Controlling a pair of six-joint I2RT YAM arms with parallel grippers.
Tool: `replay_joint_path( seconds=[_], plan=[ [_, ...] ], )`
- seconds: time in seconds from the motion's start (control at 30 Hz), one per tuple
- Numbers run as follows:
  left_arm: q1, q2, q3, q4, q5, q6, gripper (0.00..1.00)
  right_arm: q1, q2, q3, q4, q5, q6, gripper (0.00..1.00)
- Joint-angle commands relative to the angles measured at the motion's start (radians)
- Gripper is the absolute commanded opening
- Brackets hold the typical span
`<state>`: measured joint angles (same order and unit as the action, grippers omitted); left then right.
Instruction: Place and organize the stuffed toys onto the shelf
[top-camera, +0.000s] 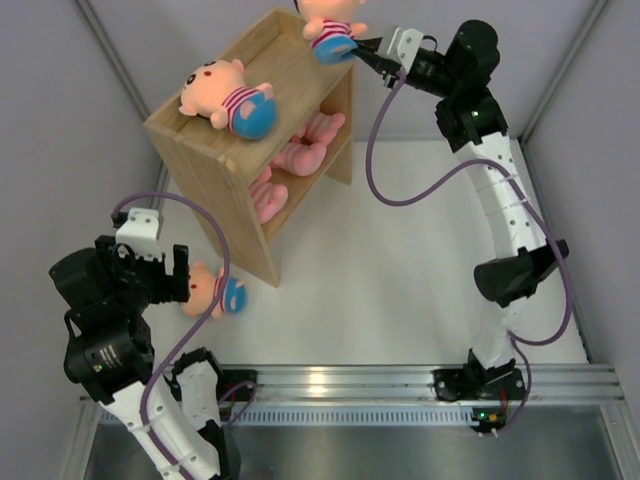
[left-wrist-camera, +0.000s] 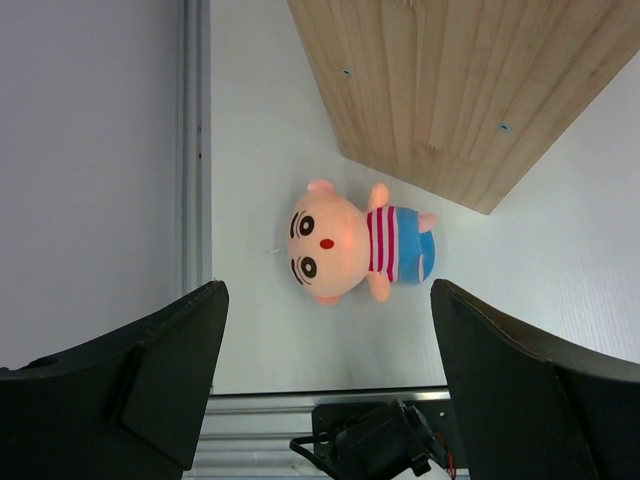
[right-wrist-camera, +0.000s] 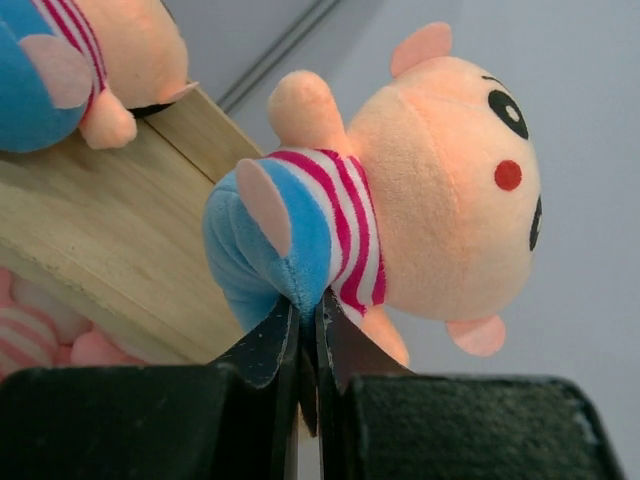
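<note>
A doll (right-wrist-camera: 400, 200), pinched only by a fold of its shorts in the closed right jaws at the far corner of the shelf (top-camera: 195, 135), could be toppled off the edge if released there, while a second doll (left-wrist-camera: 350, 245) is framed on the desk (top-camera: 400, 260) between the wide left jaws.

White table (top-camera: 400, 270) bears shelf (top-camera: 285, 60) and 1 doll (left-wrist-camera: 350, 245).

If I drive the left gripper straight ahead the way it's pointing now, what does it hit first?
Probably the shelf's wooden side, ahead of the left gripper, jaws open; depth unclear.
</note>
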<state>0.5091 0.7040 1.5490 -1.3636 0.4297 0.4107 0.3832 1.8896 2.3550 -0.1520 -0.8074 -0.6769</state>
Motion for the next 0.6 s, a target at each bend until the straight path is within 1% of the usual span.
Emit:
replay_joint_path(
  seconds=[0.0, 0.3, 0.43, 0.47, 0.5, 0.57],
  plan=[
    [0.005, 0.029, 0.028, 0.004, 0.009, 0.031, 0.88, -0.01, 0.046, 0.044, 0.187, -0.216, 0.007, 0.02],
    [0.005, 0.031, -0.012, 0.008, -0.006, 0.06, 0.88, 0.074, 0.109, 0.046, 0.216, -0.222, -0.016, 0.09],
    [0.005, 0.032, -0.012, 0.011, -0.009, 0.068, 0.88, 0.098, 0.131, 0.035, 0.23, -0.207, -0.004, 0.18],
    [0.005, 0.031, -0.01, 0.011, -0.014, 0.071, 0.88, 0.1, 0.135, 0.026, 0.259, -0.196, 0.002, 0.2],
    [0.005, 0.029, -0.012, 0.011, -0.016, 0.073, 0.88, 0.1, 0.14, 0.018, 0.262, -0.178, 0.002, 0.25],
    [0.0, 0.029, -0.012, 0.008, -0.017, 0.071, 0.88, 0.102, 0.143, 0.013, 0.256, -0.167, 0.0, 0.31]
  ],
)
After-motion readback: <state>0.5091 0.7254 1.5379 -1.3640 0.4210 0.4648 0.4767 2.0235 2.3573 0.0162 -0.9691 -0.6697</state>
